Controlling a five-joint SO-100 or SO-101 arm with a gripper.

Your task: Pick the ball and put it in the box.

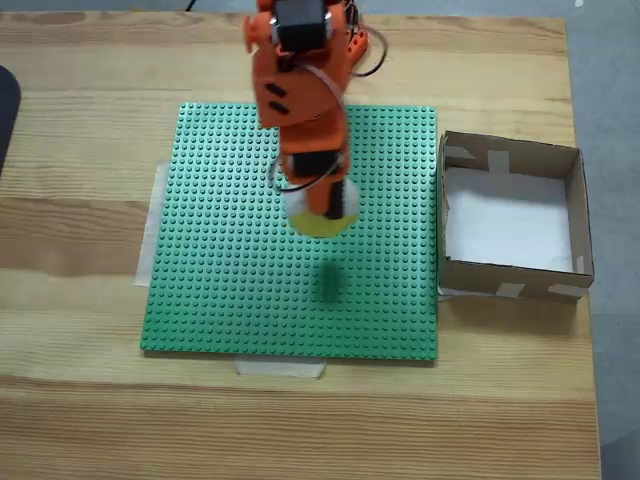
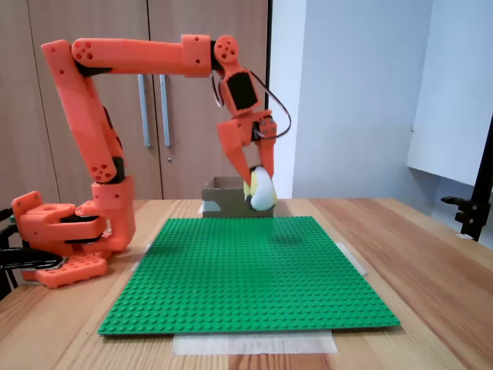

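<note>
Sideways: ball airborne in gripper

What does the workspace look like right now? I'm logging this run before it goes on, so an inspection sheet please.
Surface: wooden table with a green studded plate taped flat on it.
Job's things: the ball is held off the plate, its shadow falling on the studs below; the box stands beside the plate's right edge in the top-down fixed view, with nothing in it.
Clutter: nothing seen.
Grippers: gripper shut on the ball, pointing down over the plate, fingers on either side of it.
Cables: a thin dark wire loops beside the wrist.
Surroundings: wooden cupboard doors and a pale wall behind; a black stand at the right edge.
</note>
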